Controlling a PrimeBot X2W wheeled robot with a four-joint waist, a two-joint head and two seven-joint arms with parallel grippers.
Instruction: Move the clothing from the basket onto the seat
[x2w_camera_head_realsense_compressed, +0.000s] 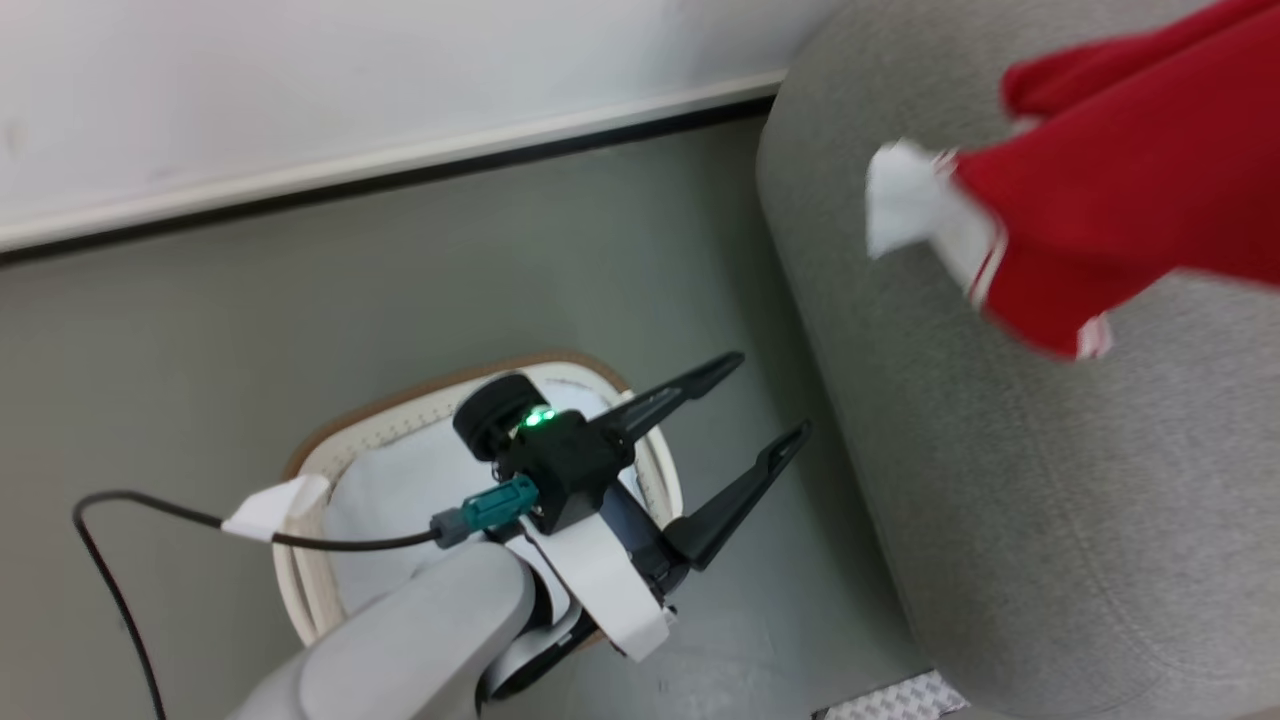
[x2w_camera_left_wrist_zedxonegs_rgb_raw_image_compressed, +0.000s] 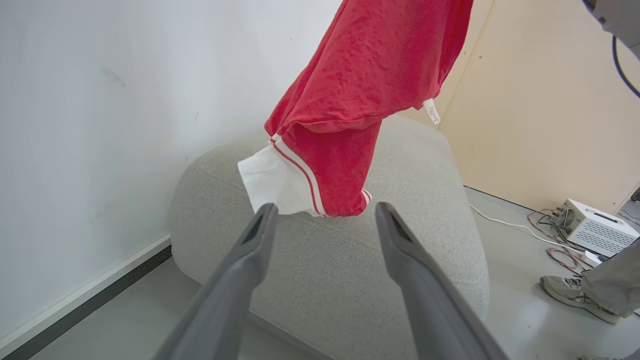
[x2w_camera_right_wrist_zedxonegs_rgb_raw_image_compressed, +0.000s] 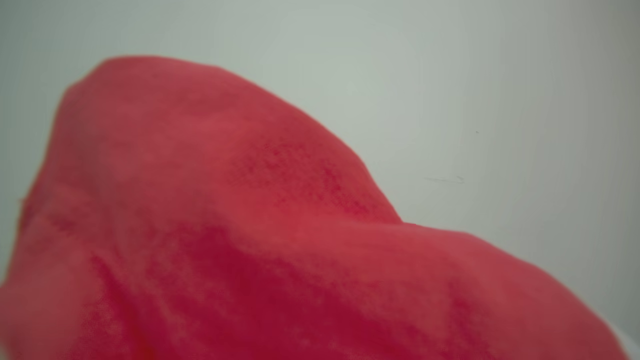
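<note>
The bright red jersey (x2w_camera_head_realsense_compressed: 1120, 200) hangs in the air over the grey sofa (x2w_camera_head_realsense_compressed: 1000, 450), its white sleeve end dangling lowest. In the left wrist view the jersey (x2w_camera_left_wrist_zedxonegs_rgb_raw_image_compressed: 370, 75) droops from above onto the sofa (x2w_camera_left_wrist_zedxonegs_rgb_raw_image_compressed: 325, 280). Red cloth (x2w_camera_right_wrist_zedxonegs_rgb_raw_image_compressed: 250, 240) lies right against the right wrist camera and hides that gripper's fingers. My left gripper (x2w_camera_head_realsense_compressed: 768, 396) is open and empty, above the right side of the cream basket (x2w_camera_head_realsense_compressed: 300, 470), pointing toward the sofa. From its own wrist, the left gripper (x2w_camera_left_wrist_zedxonegs_rgb_raw_image_compressed: 325, 207) has spread fingers aimed at the sleeve end. The basket holds its pale lining (x2w_camera_head_realsense_compressed: 385, 495).
A white wall and dark baseboard (x2w_camera_head_realsense_compressed: 400, 170) run behind the basket. My left gripper's black cable (x2w_camera_head_realsense_compressed: 110, 560) loops above the floor at left. Right of the sofa are a white box with wires (x2w_camera_left_wrist_zedxonegs_rgb_raw_image_compressed: 595, 227) and a person's shoe (x2w_camera_left_wrist_zedxonegs_rgb_raw_image_compressed: 565, 295).
</note>
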